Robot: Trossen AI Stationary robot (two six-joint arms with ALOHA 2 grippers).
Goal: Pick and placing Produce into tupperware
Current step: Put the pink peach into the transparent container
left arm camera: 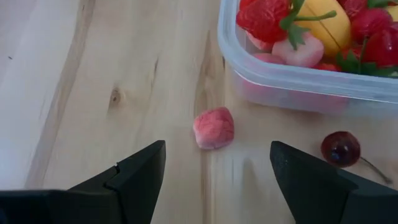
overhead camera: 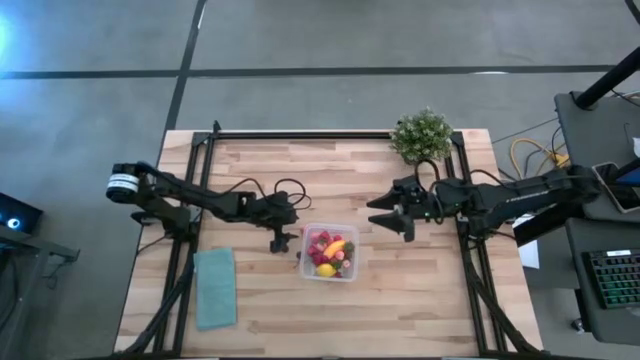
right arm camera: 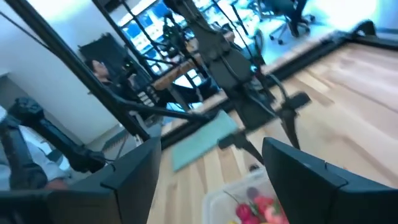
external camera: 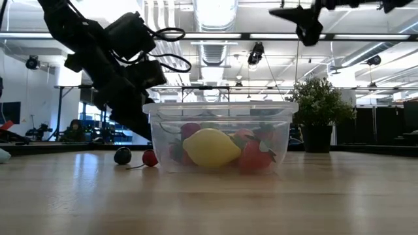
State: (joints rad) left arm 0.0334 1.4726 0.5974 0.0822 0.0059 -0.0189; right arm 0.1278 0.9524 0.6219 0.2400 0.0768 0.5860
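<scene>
Left gripper (left arm camera: 217, 163) spread wide, nothing between the fingers, hung low over the bench (overhead camera: 260, 300) just off the tupperware's (overhead camera: 329, 252) left wall. Pink berry (left arm camera: 214, 127) dead ahead of it, lying loose on the wood, centred between the two finger tips and a little beyond them; clear of the tupperware wall, not touching it. Roundish, lumpy, no real long axis, so no need to turn the wrist to suit it. Dark cherry (left arm camera: 341, 148) off toward one finger, stem trailing away from the container; also loose on the bench. From table height, two small fruits beside the left wall, one dark (external camera: 122, 155), one red (external camera: 150, 157); probably the same pair, though the red one looks redder there than pink.

Tupperware near the middle of the bench, slightly toward the front edge, already holding a lemon (external camera: 210, 147), strawberries and other red pieces.

Right gripper (overhead camera: 388, 216) also parted and empty, held high, just beyond the tupperware's far right corner, near the potted plant (overhead camera: 422, 135) at the back edge. Teal cloth (overhead camera: 215, 287) flat by the front left corner.

Judged: left arm much the nearer to both stray fruits; a straight drop forward onto the pink berry should do, minding the container wall beside it.
</scene>
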